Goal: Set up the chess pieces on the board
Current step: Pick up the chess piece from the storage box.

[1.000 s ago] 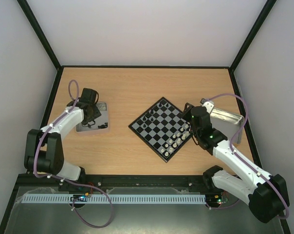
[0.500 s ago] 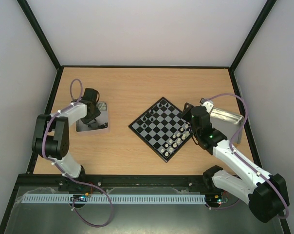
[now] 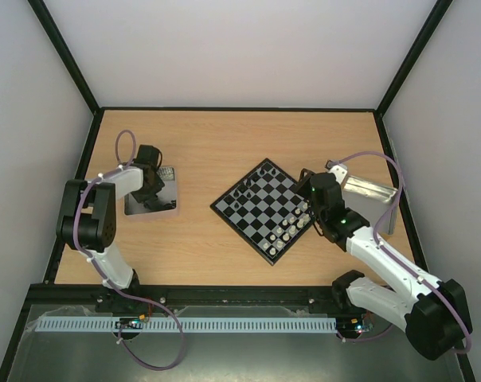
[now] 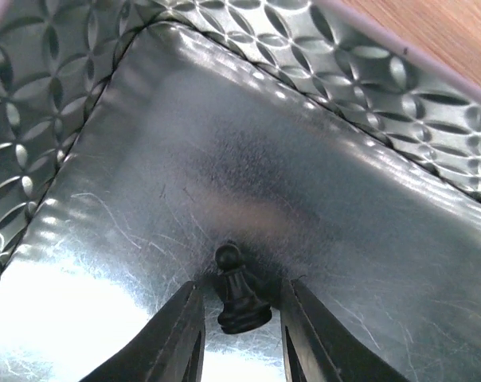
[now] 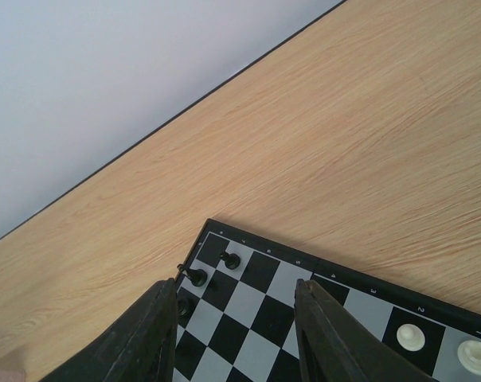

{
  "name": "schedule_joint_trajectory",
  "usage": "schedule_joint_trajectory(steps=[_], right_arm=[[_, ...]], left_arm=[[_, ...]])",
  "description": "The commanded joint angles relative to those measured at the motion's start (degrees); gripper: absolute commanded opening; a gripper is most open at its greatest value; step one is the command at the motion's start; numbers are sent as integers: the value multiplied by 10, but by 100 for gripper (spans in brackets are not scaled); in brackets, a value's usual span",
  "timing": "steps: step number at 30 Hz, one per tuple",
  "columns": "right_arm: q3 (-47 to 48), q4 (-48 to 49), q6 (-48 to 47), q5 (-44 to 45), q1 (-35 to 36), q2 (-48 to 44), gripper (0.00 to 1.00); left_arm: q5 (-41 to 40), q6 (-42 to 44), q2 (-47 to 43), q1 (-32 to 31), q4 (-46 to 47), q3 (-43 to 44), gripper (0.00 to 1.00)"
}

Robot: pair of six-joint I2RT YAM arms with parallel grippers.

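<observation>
Pale walls close in a wooden table (image 3: pixel 224 143) with a black rim. Slightly right of its middle the board (image 3: pixel 260 213) lies turned so that one corner points at the far edge. One metal tray (image 3: pixel 167 208) sits near the table's left edge and a second tray (image 3: pixel 366 189) near the right edge.

Black pieces (image 3: pixel 252 185) stand along the board's far-left side and white pieces (image 3: pixel 292 227) along its near-right side. Both rows look incomplete from above.

The right hand (image 5: pixel 234 334) hovers over the board's right corner, jaws apart and empty.

The left hand (image 4: pixel 239 338) is down inside the left tray. Its jaws stand on either side of a black pawn (image 4: pixel 239 290) on the tray floor. A sliver of gap shows on each side, so the pawn is straddled and not yet pinched.

The pawn should handle as a tiny, light, rigid thing with smooth, rounded sides. Crushing it seems unlikely. Slipping is the likelier trouble, because the polished tray floor offers little friction. If one finger touches first, it could push the pawn sideways or tip it. The ball head is too small and round to hold, and the flared foot would wedge the fingers outward. The best hold looks to be low on the body, just above the foot, with the fingers centred and meeting it evenly.
</observation>
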Motion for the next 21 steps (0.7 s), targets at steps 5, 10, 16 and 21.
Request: schedule_joint_trajectory(steps=[5,10,16,21], right_arm=[[7,14,-1,9,-2,7,39],[8,14,-1,9,-2,7,39],[8,10,0,9,-2,3,39],[11,13,2,-3,-2,3,39]], left_arm=[[-2,7,16,8,-2,12,28],[2,11,27,11,-2,14,25],[18,13,16,11,1,8,15],[54,24,-22,1,-1,-1,15]])
